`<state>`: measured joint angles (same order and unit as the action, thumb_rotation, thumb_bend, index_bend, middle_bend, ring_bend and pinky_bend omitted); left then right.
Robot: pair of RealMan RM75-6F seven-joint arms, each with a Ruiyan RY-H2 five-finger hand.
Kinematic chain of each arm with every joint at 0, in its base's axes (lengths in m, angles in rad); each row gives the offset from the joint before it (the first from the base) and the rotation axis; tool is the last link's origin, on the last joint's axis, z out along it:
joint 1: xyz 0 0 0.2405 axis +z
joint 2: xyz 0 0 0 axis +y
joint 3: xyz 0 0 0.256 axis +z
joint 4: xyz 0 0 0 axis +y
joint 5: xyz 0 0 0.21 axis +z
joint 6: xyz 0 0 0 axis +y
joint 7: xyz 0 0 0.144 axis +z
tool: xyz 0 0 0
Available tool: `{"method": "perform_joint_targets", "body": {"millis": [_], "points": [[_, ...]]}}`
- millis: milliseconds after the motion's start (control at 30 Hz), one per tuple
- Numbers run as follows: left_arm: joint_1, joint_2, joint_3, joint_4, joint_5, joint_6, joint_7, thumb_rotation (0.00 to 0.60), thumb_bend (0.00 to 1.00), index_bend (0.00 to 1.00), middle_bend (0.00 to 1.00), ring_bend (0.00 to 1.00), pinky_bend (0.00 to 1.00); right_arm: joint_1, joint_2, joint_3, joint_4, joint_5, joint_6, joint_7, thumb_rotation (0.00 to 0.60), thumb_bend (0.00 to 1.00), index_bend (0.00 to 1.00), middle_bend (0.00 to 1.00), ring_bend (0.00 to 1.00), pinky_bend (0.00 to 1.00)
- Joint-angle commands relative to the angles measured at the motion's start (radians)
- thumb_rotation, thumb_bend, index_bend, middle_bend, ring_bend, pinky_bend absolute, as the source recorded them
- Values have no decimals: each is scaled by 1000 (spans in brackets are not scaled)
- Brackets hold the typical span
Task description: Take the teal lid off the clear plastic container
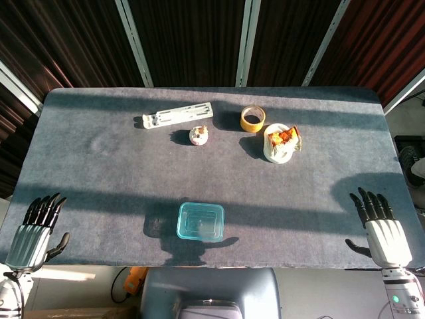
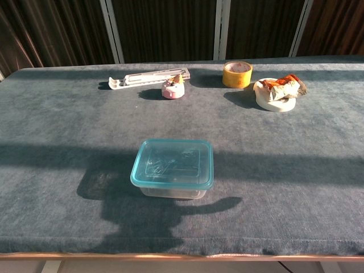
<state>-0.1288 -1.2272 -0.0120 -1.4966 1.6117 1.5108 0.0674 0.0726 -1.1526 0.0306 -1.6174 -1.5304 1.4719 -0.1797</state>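
Observation:
The clear plastic container (image 1: 200, 229) stands near the table's front edge, a little left of centre, with its teal lid (image 1: 200, 220) seated on top. The chest view shows the same teal lid (image 2: 172, 162) flat on the container (image 2: 173, 192). My left hand (image 1: 36, 229) hovers at the front left corner, fingers spread and holding nothing. Over at the front right, my right hand (image 1: 380, 229) is also spread and empty. Both hands are far from the container and appear only in the head view.
At the back of the grey table (image 1: 99, 173) lie a white plastic strip (image 1: 177, 115), a small pink and white object (image 1: 199, 135), a roll of yellow tape (image 1: 252, 119) and a white dish with food (image 1: 281, 143).

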Motion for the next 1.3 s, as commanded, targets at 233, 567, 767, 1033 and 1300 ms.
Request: {"method": "perform_joint_targets", "body": {"millis": [233,567,767,1033,1300], "points": [[-87,-32,24,39,85,-85,-172,600,292,0,0,0,1,-2,4,-1,-4,-2,2,10,600,152,0,0,0,0],[-302,-187,24,114,179,-292,-289,600,261,0,0,0,0,8,0,0,-8,14,-27,-9,600,152,0,0,0,0],[-389,-238,15,113,112,-455,-278,600,265,0,0,0,0,7,15,-5,-12,11,-30,18,600,152,0,0,0,0],[-450,-293,5,102,56,-541,-250,600,264,0,0,0,0,5,29,-11,-17,6,-33,41,600,152,0,0,0,0],[-481,-354,-20,97,13,-548,-183,600,260,0,0,0,0,9,37,-16,-23,4,-44,46,600,152,0,0,0,0]]}}
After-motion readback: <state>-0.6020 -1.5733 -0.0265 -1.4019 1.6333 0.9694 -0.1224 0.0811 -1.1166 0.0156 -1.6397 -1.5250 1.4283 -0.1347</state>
